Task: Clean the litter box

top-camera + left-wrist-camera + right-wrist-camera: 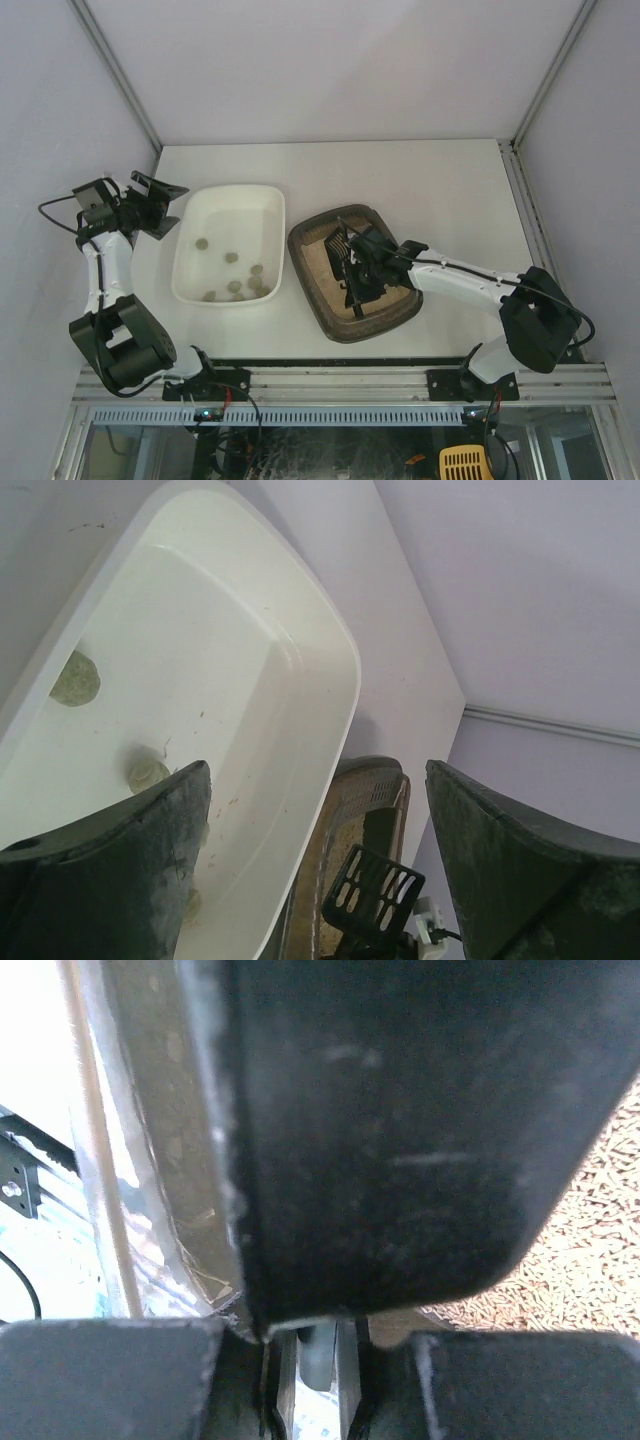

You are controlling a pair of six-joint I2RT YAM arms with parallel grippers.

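White walls close round a pale table (430,190) on which both arms reach forward. The right gripper (356,268) is clamped on a black slotted scoop (337,243), its jaws drawn in around the handle. The slotted head juts out beyond the fingertips, tilted, toward the far left. Directly under this gripper lies the litter box (392,318), a dark rounded tray. Both gripper and scoop sit inside its rim, over the beige litter (316,262). The right wrist view is almost filled by a dark blurred surface close to the lens, with grainy litter showing at its right edge.

The left gripper (180,207) holds nothing, and its jaws are spread wide. In the left wrist view its two dark fingers (120,870) frame the scene ahead. Just beyond and below the fingertips is the near corner of a white tray (183,262), and they do not touch its rim. Several greenish clumps (232,258) lie on the tray floor. The litter box sits past the tray's far side from this gripper, their rims just beside each other.
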